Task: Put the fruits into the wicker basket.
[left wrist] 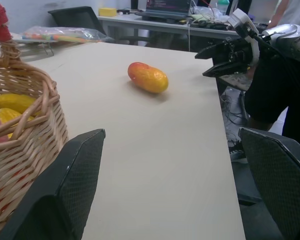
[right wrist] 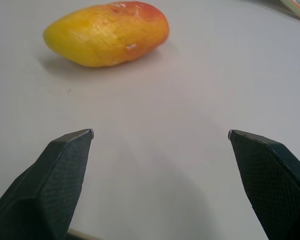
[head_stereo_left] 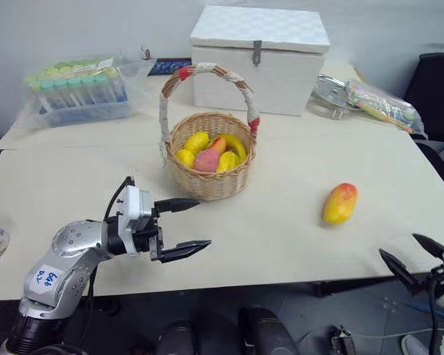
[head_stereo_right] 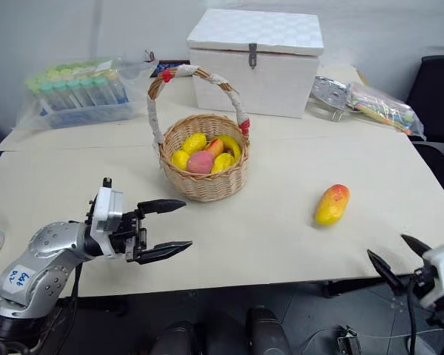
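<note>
Both arms' fingers (head_stereo_left: 183,226) (head_stereo_left: 412,256) gape empty over the cream table (head_stereo_left: 281,222) holding a mango (head_stereo_left: 340,203).

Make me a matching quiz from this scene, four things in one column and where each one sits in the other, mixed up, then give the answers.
Things:
1. oval yellow mango with orange-red blush
2. small round pink-red peach
3. white lidded box
4. clear bag of capped tubes

Places:
A. inside the round tan wicker basket
B. far left of the table
C. alone on the bare tabletop, right of the basket
D. directly behind the basket, at the table's far edge

Pairs: 1-C, 2-A, 3-D, 4-B
</note>
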{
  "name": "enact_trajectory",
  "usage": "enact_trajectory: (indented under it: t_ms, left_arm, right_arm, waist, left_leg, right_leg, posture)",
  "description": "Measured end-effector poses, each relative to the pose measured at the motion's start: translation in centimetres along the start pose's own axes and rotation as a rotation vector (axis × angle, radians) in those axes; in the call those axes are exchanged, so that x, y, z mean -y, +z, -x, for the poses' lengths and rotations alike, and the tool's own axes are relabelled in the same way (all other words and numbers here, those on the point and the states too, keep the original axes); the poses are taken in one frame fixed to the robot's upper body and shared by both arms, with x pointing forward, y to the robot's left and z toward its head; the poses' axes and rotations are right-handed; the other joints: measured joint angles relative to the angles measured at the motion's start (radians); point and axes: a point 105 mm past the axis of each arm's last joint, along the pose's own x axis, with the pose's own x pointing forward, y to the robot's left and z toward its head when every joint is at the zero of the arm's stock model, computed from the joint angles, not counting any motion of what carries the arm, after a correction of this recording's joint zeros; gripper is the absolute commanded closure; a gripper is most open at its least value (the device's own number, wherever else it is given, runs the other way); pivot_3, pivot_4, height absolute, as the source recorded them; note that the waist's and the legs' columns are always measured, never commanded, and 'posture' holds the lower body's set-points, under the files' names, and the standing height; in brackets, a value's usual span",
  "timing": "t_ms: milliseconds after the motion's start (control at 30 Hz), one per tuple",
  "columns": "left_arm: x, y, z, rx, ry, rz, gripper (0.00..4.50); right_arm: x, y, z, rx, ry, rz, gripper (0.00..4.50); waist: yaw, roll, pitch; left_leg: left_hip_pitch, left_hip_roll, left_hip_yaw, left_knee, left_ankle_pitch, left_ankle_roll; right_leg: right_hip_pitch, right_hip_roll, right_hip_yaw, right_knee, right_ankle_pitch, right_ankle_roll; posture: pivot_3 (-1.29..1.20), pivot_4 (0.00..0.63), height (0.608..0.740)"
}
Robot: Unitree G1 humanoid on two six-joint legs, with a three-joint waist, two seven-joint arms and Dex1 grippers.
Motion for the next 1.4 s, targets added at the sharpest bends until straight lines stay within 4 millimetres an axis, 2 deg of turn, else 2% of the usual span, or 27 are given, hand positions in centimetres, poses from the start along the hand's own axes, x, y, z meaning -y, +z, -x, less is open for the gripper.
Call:
enact_trajectory:
  t_ms: [100, 200, 267, 433, 633, 733, 867, 1000, 1067, 1133, 1233, 1333, 1400]
  left_arm:
    - [0.0, -0.1, 0.1, -0.002, 0.002, 0.005, 0.00]
    - [0.0, -0.1, 0.1, -0.003, 0.004, 0.007, 0.00]
    - [0.0, -0.2, 0.2, -0.005, 0.010, 0.005, 0.00]
    - [0.4, -0.6, 0.6, -0.013, 0.039, 0.017, 0.00]
    - [0.8, -0.6, 0.7, -0.015, 0.069, 0.003, 0.00]
    - [0.7, -0.6, 0.7, -0.012, 0.081, 0.000, 0.00]
    - [0.6, -0.7, 0.9, -0.019, 0.099, -0.003, 0.00]
    - [0.4, -0.7, 1.4, -0.032, 0.124, -0.008, 0.00]
    - [0.5, -0.7, 1.5, -0.033, 0.128, -0.012, 0.00]
    - [0.5, -0.8, 1.7, -0.038, 0.136, -0.009, 0.00]
    - [0.4, -0.7, 1.7, -0.037, 0.135, -0.015, 0.00]
    - [0.3, -0.3, 1.5, -0.032, 0.132, -0.035, 0.00]
    - [0.2, -0.3, 1.5, -0.029, 0.133, -0.039, 0.00]
  right_arm:
    - [-1.2, 2.2, -1.4, 0.075, 0.070, -0.107, 0.03]
    - [-2.6, 5.5, -4.3, 0.123, 0.177, -0.184, 0.03]
    - [-2.5, 7.1, -6.5, 0.074, 0.186, -0.218, 0.03]
    - [-2.3, 8.2, -9.9, -0.072, 0.131, -0.336, 0.03]
    - [-3.0, 8.3, -12.8, -0.202, 0.031, -0.310, 0.03]
    - [-3.0, 7.8, -13.3, -0.256, -0.010, -0.280, 0.03]
    - [-2.9, 7.2, -13.5, -0.338, -0.047, -0.218, 0.03]
    - [-2.4, 6.0, -13.0, -0.426, -0.083, -0.149, 0.03]
    - [-1.1, 5.5, -12.0, -0.485, -0.129, -0.079, 0.03]
    - [-0.7, 5.0, -11.4, -0.527, -0.139, -0.077, 0.03]
    - [-1.5, 4.6, -11.3, -0.543, -0.098, -0.119, 0.57]
    - [-2.0, 4.5, -11.4, -0.530, -0.069, -0.169, 1.52]
    - [-2.6, 4.9, -11.7, -0.496, -0.021, -0.196, 1.76]
  waist:
    - [-0.007, 0.000, 0.000]
    - [-0.009, 0.000, 0.000]
    - [-0.007, 0.000, 0.000]
    - [0.009, -0.001, 0.001]
    - [0.020, -0.001, 0.001]
    - [0.023, -0.001, 0.000]
    - [0.019, -0.001, 0.000]
    - [0.018, -0.001, 0.000]
    - [0.020, -0.001, 0.000]
    - [0.021, -0.001, 0.000]
    - [0.019, -0.001, 0.000]
    - [0.018, -0.001, 0.000]
    - [0.016, -0.001, 0.000]
  left_leg:
    - [0.002, 0.001, -0.002, 0.000, -0.001, -0.002]
    - [0.006, 0.001, -0.003, 0.000, -0.002, -0.004]
    - [0.007, 0.000, -0.003, 0.000, -0.002, -0.005]
    - [0.006, 0.000, -0.003, 0.000, -0.003, -0.006]
    - [-0.006, 0.000, -0.002, 0.003, -0.004, -0.003]
    - [-0.012, -0.001, -0.002, 0.005, -0.003, -0.003]
    - [-0.012, -0.001, -0.001, 0.005, -0.004, -0.003]
    - [-0.011, -0.001, 0.000, 0.004, -0.003, -0.002]
    - [-0.011, -0.001, 0.000, 0.005, -0.003, -0.002]
    - [-0.011, -0.001, -0.001, 0.005, -0.003, -0.002]
    - [-0.011, 0.000, 0.000, 0.005, -0.003, -0.002]
    - [-0.011, -0.001, 0.000, 0.005, -0.003, -0.002]
    - [-0.011, 0.000, 0.001, 0.005, -0.003, -0.002]
  right_leg:
    - [0.000, 0.004, 0.005, 0.001, 0.000, 0.000]
    - [0.000, 0.006, 0.009, 0.002, 0.000, 0.000]
    - [-0.001, 0.007, 0.011, 0.002, 0.000, 0.000]
    - [-0.004, 0.007, 0.011, 0.000, 0.000, -0.001]
    - [-0.012, 0.006, 0.012, -0.005, 0.002, 0.003]
    - [-0.018, 0.005, 0.012, -0.004, 0.002, 0.004]
    - [-0.018, 0.006, 0.012, -0.005, 0.002, 0.004]
    - [-0.019, 0.006, 0.013, -0.004, 0.002, 0.004]
    - [-0.018, 0.006, 0.013, -0.005, 0.002, 0.004]
    - [-0.018, 0.006, 0.013, -0.005, 0.002, 0.004]
    - [-0.018, 0.007, 0.013, -0.004, 0.002, 0.004]
    - [-0.018, 0.007, 0.014, -0.004, 0.003, 0.004]
    - [-0.018, 0.007, 0.014, -0.004, 0.003, 0.004]
  posture:
    - [0.00, 0.150, 0.740]
    - [0.00, 0.150, 0.740]
    - [0.00, 0.150, 0.740]
    - [0.00, 0.150, 0.740]
    - [0.00, 0.150, 0.740]
    - [0.00, 0.150, 0.740]
    - [0.00, 0.150, 0.740]
    - [0.00, 0.150, 0.740]
    - [0.00, 0.150, 0.740]
    - [0.00, 0.150, 0.740]
    - [0.00, 0.150, 0.740]
    - [0.00, 0.150, 0.740]
    - [0.00, 0.150, 0.740]
